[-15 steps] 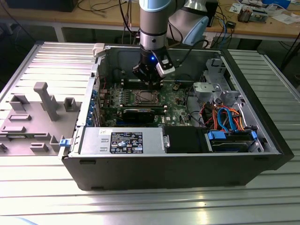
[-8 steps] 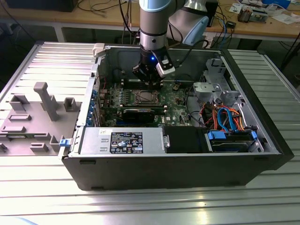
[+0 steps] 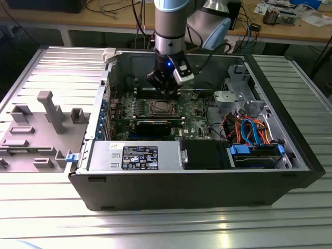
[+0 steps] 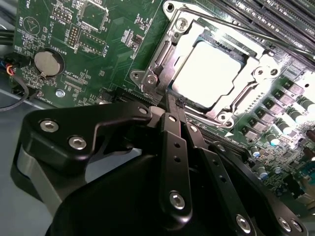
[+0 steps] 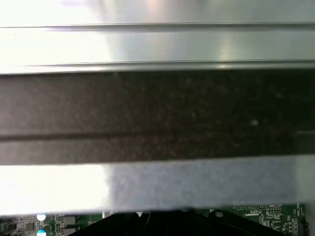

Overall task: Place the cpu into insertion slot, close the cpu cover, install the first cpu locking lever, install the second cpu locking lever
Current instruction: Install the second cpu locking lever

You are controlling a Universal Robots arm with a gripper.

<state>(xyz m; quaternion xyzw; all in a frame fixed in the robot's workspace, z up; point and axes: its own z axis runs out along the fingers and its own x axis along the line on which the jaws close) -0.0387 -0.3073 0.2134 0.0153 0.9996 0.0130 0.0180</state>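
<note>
Gripper [image 4: 173, 105]: black fingers together, tips at corner of cpu cover [image 4: 167, 59], which lies closed over the cpu [image 4: 209, 73]. Green circuit board [image 4: 108, 54] around.

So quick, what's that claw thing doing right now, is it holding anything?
Gripper: shut, fingers pressed together, holding nothing, its tip at the edge of the cpu cover over the cpu.

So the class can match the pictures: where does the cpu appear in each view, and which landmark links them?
Exterior view: the cpu sits mid-motherboard, just below the pincer.
Second wrist view: the bright square under the cpu cover, just beyond the pincer.
First wrist view: I cannot find it there.
Shared landmark: the green motherboard.
</note>
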